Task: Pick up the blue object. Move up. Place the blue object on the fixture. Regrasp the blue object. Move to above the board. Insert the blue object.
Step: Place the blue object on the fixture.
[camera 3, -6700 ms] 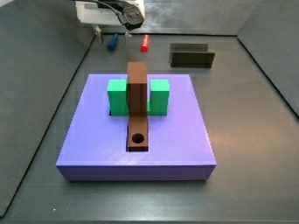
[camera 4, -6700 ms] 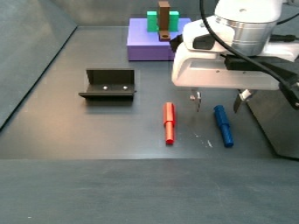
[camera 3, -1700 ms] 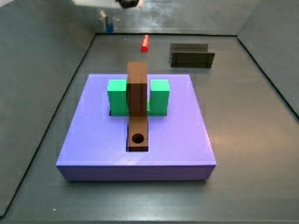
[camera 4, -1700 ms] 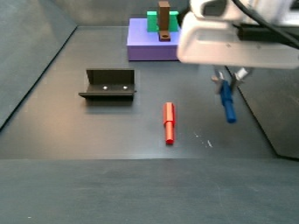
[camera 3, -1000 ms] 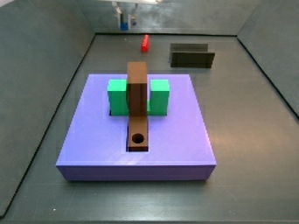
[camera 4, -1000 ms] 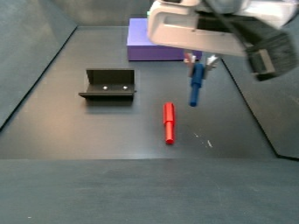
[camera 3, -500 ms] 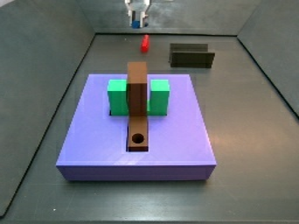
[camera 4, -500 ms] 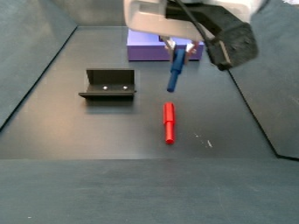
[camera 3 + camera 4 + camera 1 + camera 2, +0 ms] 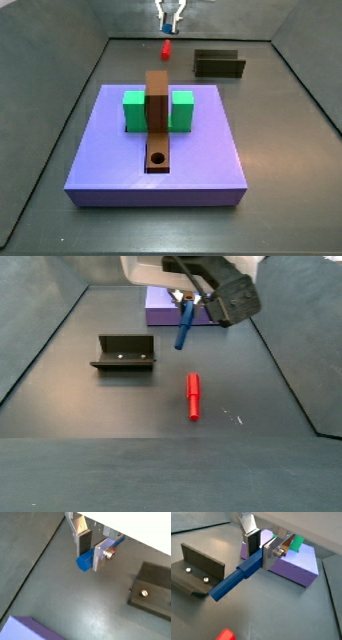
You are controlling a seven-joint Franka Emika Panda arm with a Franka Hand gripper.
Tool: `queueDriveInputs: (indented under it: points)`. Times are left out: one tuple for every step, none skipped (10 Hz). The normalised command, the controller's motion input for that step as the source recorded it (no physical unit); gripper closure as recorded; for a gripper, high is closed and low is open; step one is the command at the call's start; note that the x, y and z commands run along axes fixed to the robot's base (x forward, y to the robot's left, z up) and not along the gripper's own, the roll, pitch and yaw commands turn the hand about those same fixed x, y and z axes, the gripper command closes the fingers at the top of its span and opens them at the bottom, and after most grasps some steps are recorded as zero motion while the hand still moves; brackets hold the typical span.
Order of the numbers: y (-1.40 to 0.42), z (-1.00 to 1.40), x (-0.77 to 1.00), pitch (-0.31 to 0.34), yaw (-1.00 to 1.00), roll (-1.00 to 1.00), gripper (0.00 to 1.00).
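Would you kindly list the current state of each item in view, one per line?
Gripper: in the air, shut on the blue peg.
Blue peg: held off the floor, tilted, near the fixture.
Fixture: on the floor, nothing in it.
Red peg: lying flat on the floor, untouched.
Board: on the floor, carrying the green block and brown bar.
Hole in the bar: open, unfilled.
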Motion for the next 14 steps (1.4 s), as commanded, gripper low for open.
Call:
queueDriveInputs:
  points:
    - [-0.11, -0.01, 1.0, 0.103, -0.01, -0.38, 1.0]
    - [0.0, -0.1, 1.0, 0.069, 0.0, -0.39, 1.0]
    - [0.0, -0.14, 1.0, 0.06, 0.0, -0.4, 1.0]
    - [0.0, -0.19, 1.0, 0.037, 0.0, -0.38, 1.0]
    - [0.0, -0.38, 1.0, 0.0, 0.0, -0.43, 1.0]
    - [0.0, -0.33, 1.0, 0.0, 0.0, -0.46, 1.0]
    - [0.0, -0.24, 1.0, 0.0, 0.01, -0.37, 1.0]
    - [0.0, -0.07, 1.0, 0.149, 0.0, -0.08, 1.0]
    - [0.13, 0.0, 0.94, 0.314, 0.0, -0.24, 1.0]
    - [0.08, 0.0, 0.84, 0.329, 0.09, -0.3, 1.0]
    - [0.0, 0.0, 0.86, 0.263, 0.17, -0.27, 1.0]
    - [-0.07, 0.0, 0.9, 0.226, 0.19, -0.25, 1.0]
    - [-0.2, 0.0, 0.95, 0.211, 0.19, -0.23, 1.0]
    - [-0.2, 0.0, 0.94, 0.214, 0.19, -0.23, 1.0]
